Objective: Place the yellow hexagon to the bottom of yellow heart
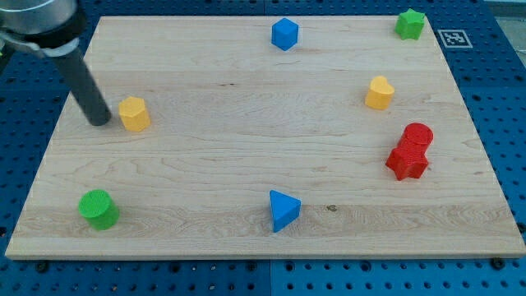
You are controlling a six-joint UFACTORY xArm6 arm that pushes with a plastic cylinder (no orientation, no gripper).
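Observation:
The yellow hexagon [134, 113] lies on the wooden board's left side, upper part. My tip [100, 121] stands just to the hexagon's left, close to it or touching; I cannot tell which. The yellow heart [379, 93] lies far off on the right side, at about the same height in the view. The rod runs up to the view's top left corner.
A blue cube [284, 34] lies at the top middle and a green star [409, 24] at the top right. Two red blocks [409, 152] sit together below the heart. A blue triangle [283, 210] lies at the bottom middle, a green cylinder [99, 208] at the bottom left.

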